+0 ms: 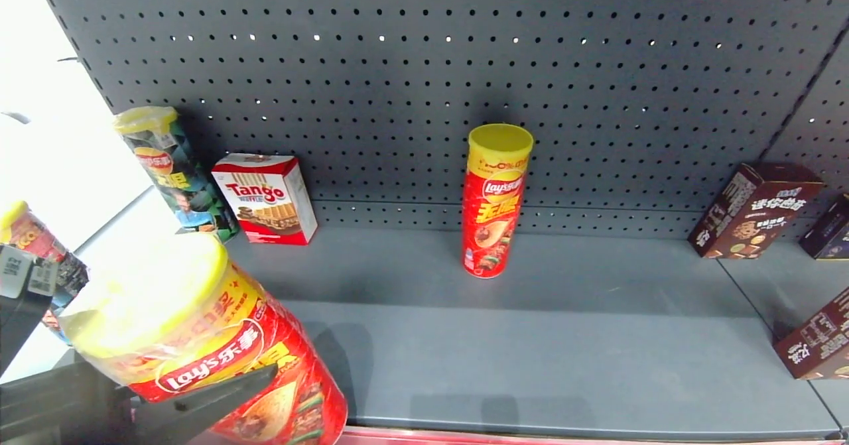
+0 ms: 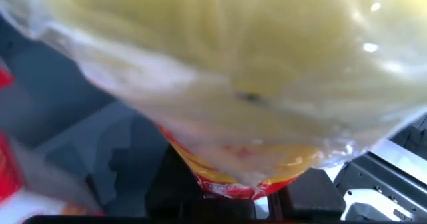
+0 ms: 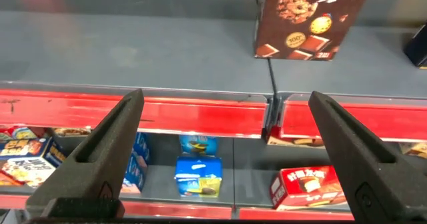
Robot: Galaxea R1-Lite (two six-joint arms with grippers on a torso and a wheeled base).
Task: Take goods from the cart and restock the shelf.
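A red crisp can with a yellow lid (image 1: pixel 219 339) is gripped by the left hand (image 1: pixel 146 359), whose fingers are closed on its body. The can is held tilted, near the front edge of the shelf (image 1: pixel 530 352). The right hand (image 3: pixel 227 117) is held with its fingers spread wide and nothing between them, facing the shelf's red front lip.

The step in hand is judged to be the placing of the gripped can. A matching can (image 1: pixel 494 206) stands upright ahead of the left hand and off to its right, near the back panel. A dark can (image 1: pixel 176 173) and a wafer box (image 1: pixel 268 196) stand straight ahead of it. Bare shelf lies between the wafer box and the matching can, and that gap is best aimed for.

The can should be brought upright before it is lowered, and its base set flat. The grip should be loosened only once the weight is borne by the shelf, since so tall a can is easily tipped.
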